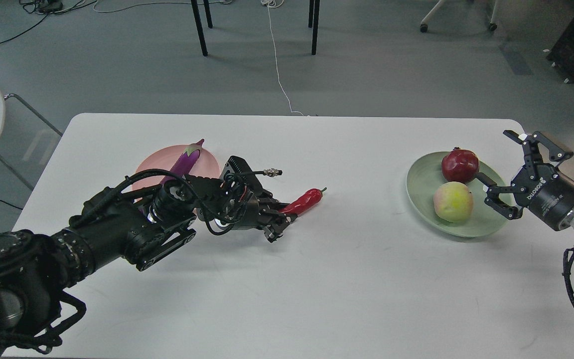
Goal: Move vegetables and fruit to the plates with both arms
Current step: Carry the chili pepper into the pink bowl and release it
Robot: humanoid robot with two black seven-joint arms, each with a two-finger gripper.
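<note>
On the white table (287, 279) we see four pieces of produce and two plates. Toward our left side, the pale pink plate (160, 162) carries a long glossy purple eggplant (187, 158), its paler stem end pointing away from us past the plate's far rim; our left arm covers the plate's near part. Just to the right of that plate, a slim, shiny red chili pepper (304, 201) with a small green stem lies on the bare tabletop, off either plate. Our left gripper (281, 222) has its fingers closed around the pepper's blunt end, the stem end pointing away to the right.

Far to the right, the pale green plate (419, 184) holds both fruits: a dark red pomegranate (460, 165) with a stubby crown at the far side and a yellow-green peach (452, 201) with a pink blush nearer us, the two touching or nearly so. Our right gripper (503, 169) hangs at the plate's right rim with its fingers spread wide and nothing between them. White lettering runs along that gripper's black body, too small for us to read with confidence.
</note>
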